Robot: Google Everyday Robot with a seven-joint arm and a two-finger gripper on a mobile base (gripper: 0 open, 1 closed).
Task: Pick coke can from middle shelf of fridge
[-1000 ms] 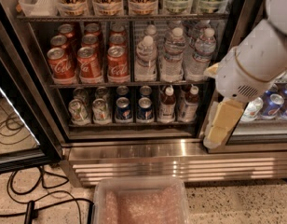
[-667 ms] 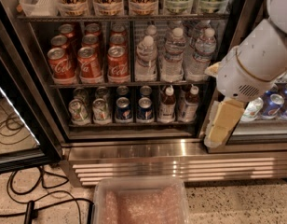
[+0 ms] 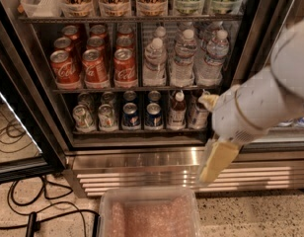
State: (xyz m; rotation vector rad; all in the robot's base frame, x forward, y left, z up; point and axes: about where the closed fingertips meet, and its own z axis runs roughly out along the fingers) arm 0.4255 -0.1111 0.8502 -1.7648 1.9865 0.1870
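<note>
We see our pincer (image 3: 218, 162) hanging tip-down, low before the fridge (image 3: 142, 158), spread wide, with the nearest coke can (image 3: 125, 67) upright, up and leftward on the middle shelf (image 3: 137, 89).

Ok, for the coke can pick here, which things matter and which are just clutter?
Job: coke cans on the middle shelf; fridge; gripper, lower right of view, in front of the base grille.
Clutter: water bottles; Pepsi cans; silver-green cans; floor bin; cables.
</note>
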